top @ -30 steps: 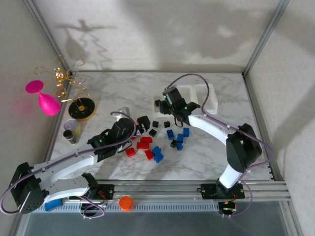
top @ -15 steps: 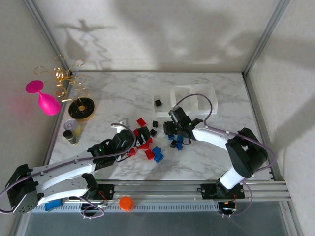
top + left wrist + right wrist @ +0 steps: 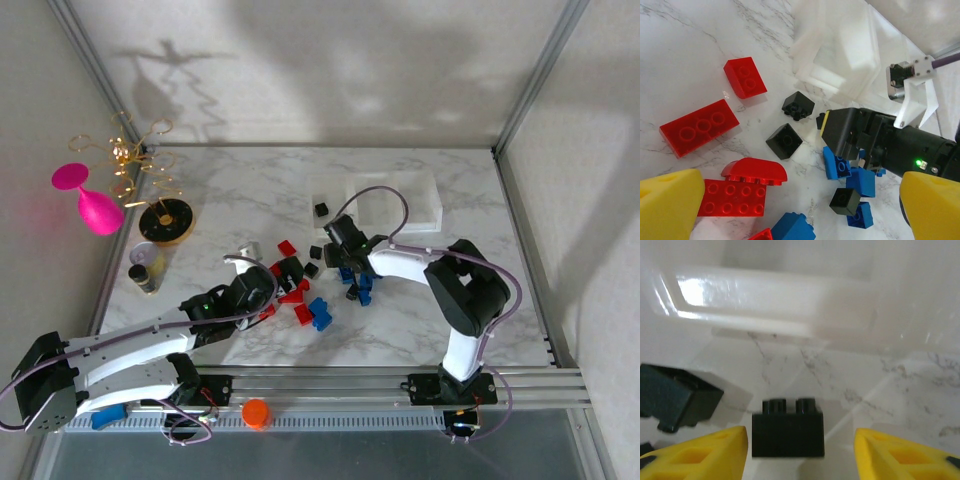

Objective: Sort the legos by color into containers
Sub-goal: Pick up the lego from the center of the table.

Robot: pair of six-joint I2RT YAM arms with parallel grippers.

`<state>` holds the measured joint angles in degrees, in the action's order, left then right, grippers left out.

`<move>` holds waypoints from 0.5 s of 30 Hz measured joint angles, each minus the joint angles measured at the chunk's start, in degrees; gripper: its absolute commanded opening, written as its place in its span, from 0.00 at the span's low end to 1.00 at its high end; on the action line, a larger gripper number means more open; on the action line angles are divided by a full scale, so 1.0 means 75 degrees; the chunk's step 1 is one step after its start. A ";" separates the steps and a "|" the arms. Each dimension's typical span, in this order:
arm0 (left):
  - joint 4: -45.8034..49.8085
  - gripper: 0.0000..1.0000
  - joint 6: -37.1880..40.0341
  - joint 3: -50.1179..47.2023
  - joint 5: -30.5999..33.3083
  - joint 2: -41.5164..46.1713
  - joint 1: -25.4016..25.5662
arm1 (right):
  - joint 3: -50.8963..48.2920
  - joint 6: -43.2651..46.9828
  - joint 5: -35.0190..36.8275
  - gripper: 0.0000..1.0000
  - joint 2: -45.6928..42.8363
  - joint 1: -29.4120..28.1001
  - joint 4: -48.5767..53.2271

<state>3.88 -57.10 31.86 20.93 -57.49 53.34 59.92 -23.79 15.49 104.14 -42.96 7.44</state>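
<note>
Right gripper [image 3: 800,455]: jaws released, straddling a black brick [image 3: 787,434] on the tabletop [image 3: 840,370], near the containers [image 3: 770,285]. Left gripper [image 3: 800,205]: jaws released above the scattered red legos [image 3: 697,127]. Blue legos [image 3: 840,167] lie near the right gripper. One dark brick [image 3: 321,209], apparently black, lies inside the leftmost container [image 3: 335,192].

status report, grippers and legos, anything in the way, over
Right gripper open, straddling a black lego. Left gripper open over red legos. One black piece in the containers, rest loose. Both at one pile, tight.
</note>
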 measured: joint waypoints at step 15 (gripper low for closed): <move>-0.0026 0.99 0.0006 0.0000 0.0026 -0.0114 0.0020 | 0.0597 0.0283 0.0204 0.27 0.0545 -0.0006 0.0070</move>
<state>3.68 -57.06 31.86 21.12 -58.35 53.49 64.40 -21.67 17.02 108.22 -43.00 7.97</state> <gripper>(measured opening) 0.994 0.323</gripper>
